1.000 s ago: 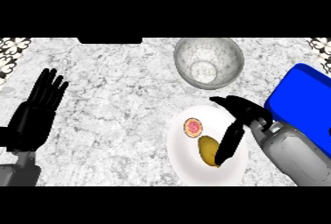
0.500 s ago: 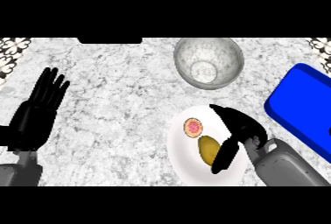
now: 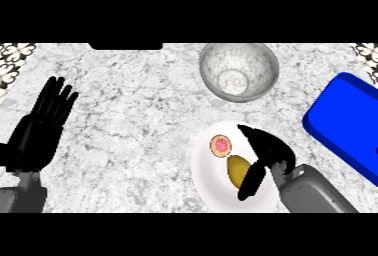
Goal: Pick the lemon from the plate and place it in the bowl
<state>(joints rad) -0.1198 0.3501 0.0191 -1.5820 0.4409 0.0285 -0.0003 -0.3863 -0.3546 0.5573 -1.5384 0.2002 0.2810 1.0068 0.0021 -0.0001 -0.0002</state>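
A yellow lemon (image 3: 237,170) lies on the white plate (image 3: 210,181) near the counter's front, beside a round pink-and-red item (image 3: 221,145). My right hand (image 3: 266,150) hovers over the plate's right half, fingers stretched toward the far side and the thumb hanging down along the lemon's right edge. The hand is open and does not enclose the lemon. The glass bowl (image 3: 239,71) stands at the back, beyond the plate. My left hand (image 3: 40,132) rests open at the far left, fingers up.
A blue rectangular board (image 3: 347,122) lies at the right edge, close to my right forearm. A patterned strip (image 3: 15,52) shows in the back-left corner. Grey marbled counter (image 3: 133,115) spreads between my left hand and the plate.
My right hand has slid left and toward the front over the plate, and its thumb now hangs beside the lemon. The left hand has stayed put.
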